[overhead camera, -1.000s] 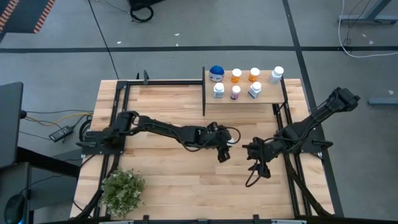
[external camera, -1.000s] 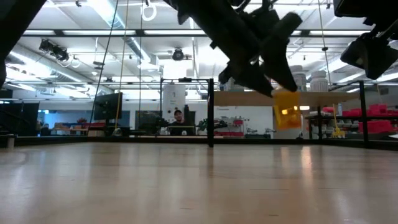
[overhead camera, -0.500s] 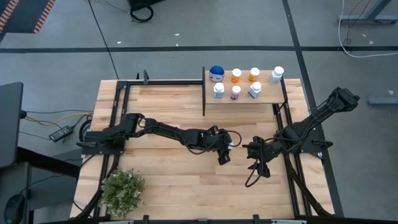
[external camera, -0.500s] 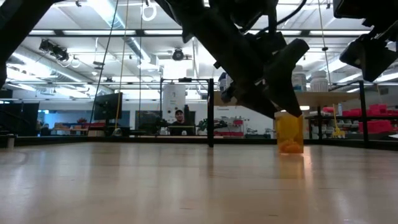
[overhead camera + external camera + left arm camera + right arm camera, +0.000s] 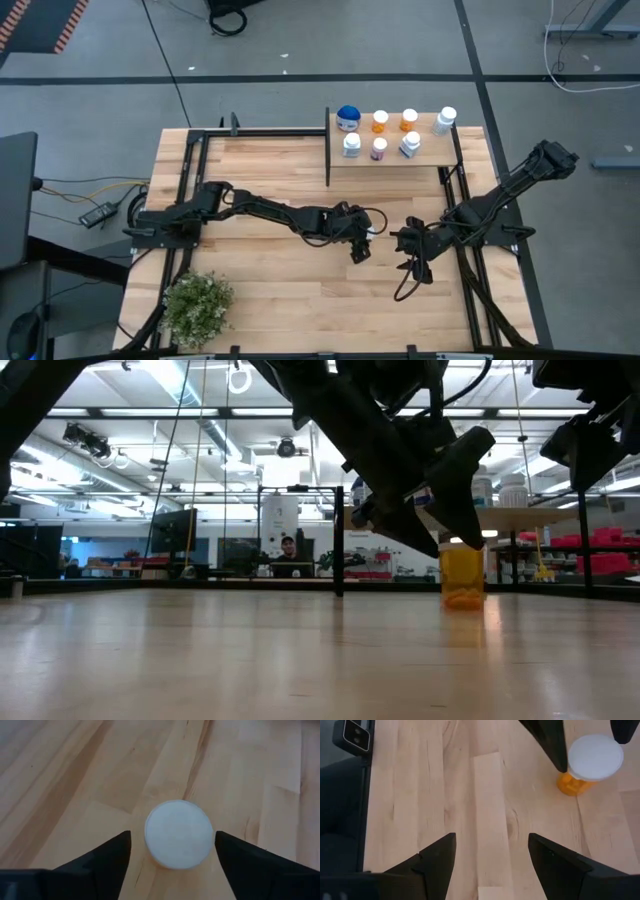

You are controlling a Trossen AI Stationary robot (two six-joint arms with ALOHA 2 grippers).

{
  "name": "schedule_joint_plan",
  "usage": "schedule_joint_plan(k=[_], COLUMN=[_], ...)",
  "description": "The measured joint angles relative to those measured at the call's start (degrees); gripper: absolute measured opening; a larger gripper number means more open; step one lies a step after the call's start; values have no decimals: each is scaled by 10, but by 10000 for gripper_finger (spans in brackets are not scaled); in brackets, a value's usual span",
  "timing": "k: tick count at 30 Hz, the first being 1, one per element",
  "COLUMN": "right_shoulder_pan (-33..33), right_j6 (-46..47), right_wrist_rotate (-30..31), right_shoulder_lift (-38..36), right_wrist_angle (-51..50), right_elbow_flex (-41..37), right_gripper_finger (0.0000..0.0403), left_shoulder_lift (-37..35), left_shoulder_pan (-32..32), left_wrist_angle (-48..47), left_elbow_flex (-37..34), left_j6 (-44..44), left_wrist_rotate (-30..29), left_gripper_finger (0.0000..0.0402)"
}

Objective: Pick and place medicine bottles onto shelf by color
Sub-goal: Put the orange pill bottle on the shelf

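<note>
Low view shows the orange pill bottle with a white cap [image 5: 462,573] standing upright on the light plank table [image 5: 250,660], between the left pincer's [image 5: 172,845] spread fingers; the right pincer [image 5: 492,852] hovers nearby, spread.

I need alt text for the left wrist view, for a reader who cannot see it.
Seen from above, an orange medicine bottle shows only its round white cap; it stands on the wooden tabletop. The left end effector is open, one dark finger on each side of the cap, neither touching it.
</note>
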Motion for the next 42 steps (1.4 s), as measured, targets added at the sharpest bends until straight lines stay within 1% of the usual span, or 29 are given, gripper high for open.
schedule_joint_plan(k=[6,11,18,23,26,29,35,39,42], right_shoulder_pan=[0,0,0,0,0,0,0,-3,-15], right_j6=[0,-4,-11,-12,-10,-5,-3,0,0], right_wrist_rotate=[0,0,0,18,19,20,56,83,107], right_shoulder_lift=[0,0,0,0,0,0,0,0,0], right_wrist_angle=[0,0,0,-1,-1,-4,-9,-9,-8], right_elbow_flex=[0,0,0,0,0,0,0,0,0], right_gripper_finger=[257,257,257,257,257,257,257,257,257], left_shoulder_lift=[0,-20,-58,-59,-60,-72,-146,-204,-229], left_shoulder_pan=[0,0,-9,-19,-24,-27,-25,-14,-3], left_wrist_angle=[0,-1,0,4,26,52,133,234,350], left_elbow_flex=[2,2,3,-3,-35,-75,-169,-260,-338], left_j6=[-3,0,47,72,76,81,104,119,114], left_wrist_rotate=[5,5,6,-1,-15,-16,-12,14,37], left_gripper_finger=[338,361,369,367,361,354,351,350,350])
